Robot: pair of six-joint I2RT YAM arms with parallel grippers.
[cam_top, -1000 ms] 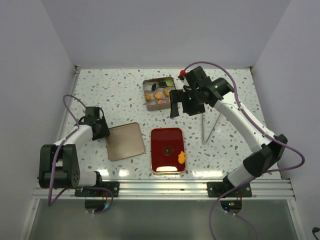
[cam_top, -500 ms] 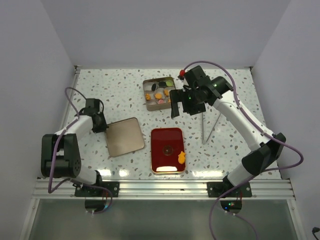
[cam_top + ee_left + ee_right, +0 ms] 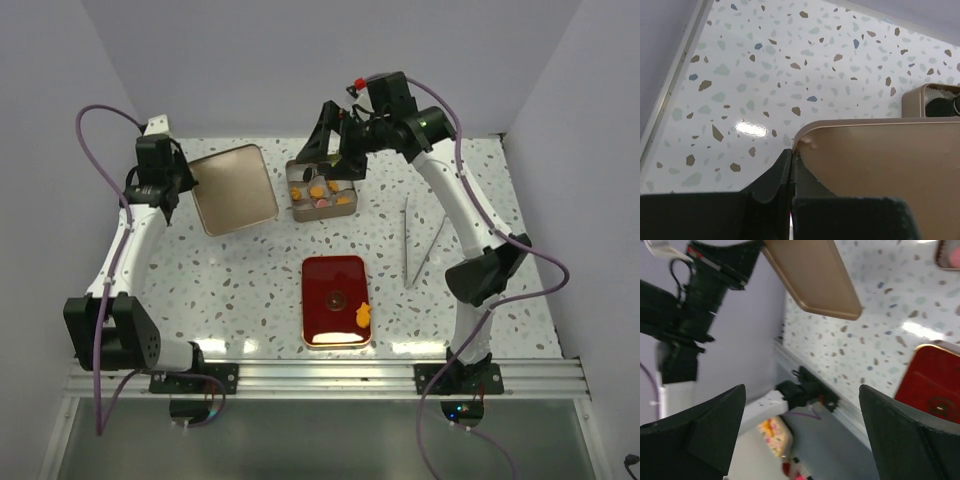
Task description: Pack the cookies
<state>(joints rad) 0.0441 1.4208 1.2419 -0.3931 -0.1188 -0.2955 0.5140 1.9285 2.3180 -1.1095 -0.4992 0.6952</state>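
Note:
Several cookies (image 3: 318,190), small discs in orange, pink, black and green, lie in an open tan tin (image 3: 296,207) at the back middle. An irregular orange cookie (image 3: 364,315) and a brown disc (image 3: 335,297) lie on the red tray (image 3: 320,275). My left gripper (image 3: 178,192) is shut on a corner of the tan tin lid (image 3: 232,188) and holds it raised, left of the tin. In the left wrist view the fingers (image 3: 782,172) pinch the lid (image 3: 880,165) at its corner. My right gripper (image 3: 336,158) is open and empty, raised over the tin.
Metal tongs (image 3: 420,245) lie right of the red tray. The right wrist view shows the lid (image 3: 815,277), the left arm (image 3: 700,285), the table's front rail (image 3: 810,385) and a corner of the red tray (image 3: 935,380). White walls close in the back and sides.
My left gripper has lifted the lid from the front left of the table up to the back left. My right gripper has swung from the tin's right side to above it.

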